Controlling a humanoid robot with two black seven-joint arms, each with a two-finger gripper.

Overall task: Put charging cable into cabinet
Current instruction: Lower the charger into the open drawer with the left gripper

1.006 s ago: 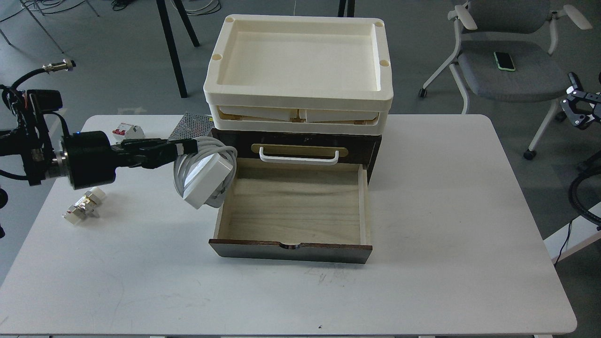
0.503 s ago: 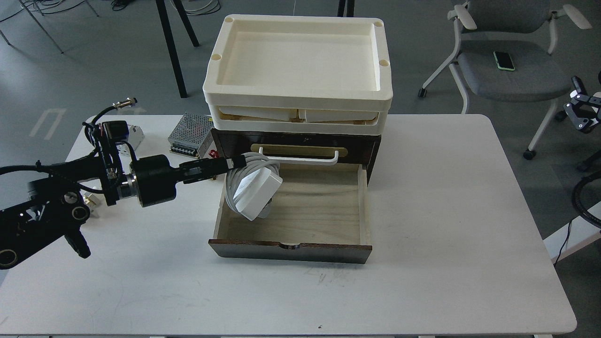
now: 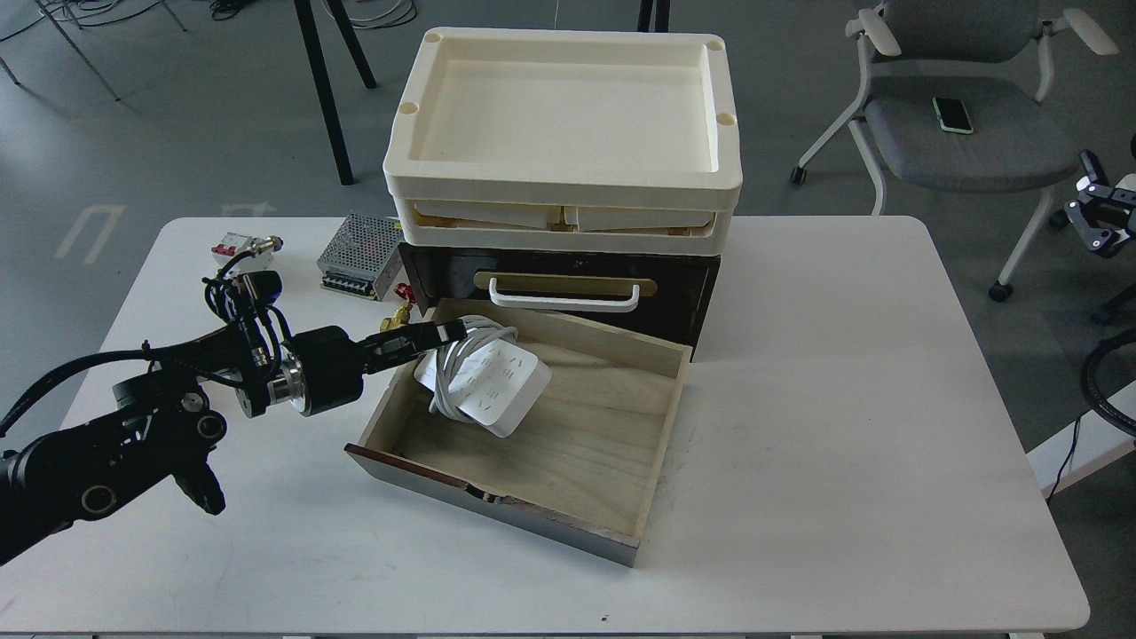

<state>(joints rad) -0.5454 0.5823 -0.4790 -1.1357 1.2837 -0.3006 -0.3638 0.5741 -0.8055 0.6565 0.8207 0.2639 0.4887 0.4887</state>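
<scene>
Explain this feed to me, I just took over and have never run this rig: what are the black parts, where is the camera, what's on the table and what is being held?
The camera sits in the robot's head, looking forward and down at a white table. The black jointed thing entering from the left is its left arm; the left gripper at its far end is shut on the charging cable, a white power strip with its cord wound round it, inside the open drawer. That drawer sits skewed, out of the dark cabinet. Cream trays are stacked on top. Behind the arm lie a metal power supply box and a small circuit breaker. The right gripper is off to the side, too small to read.
</scene>
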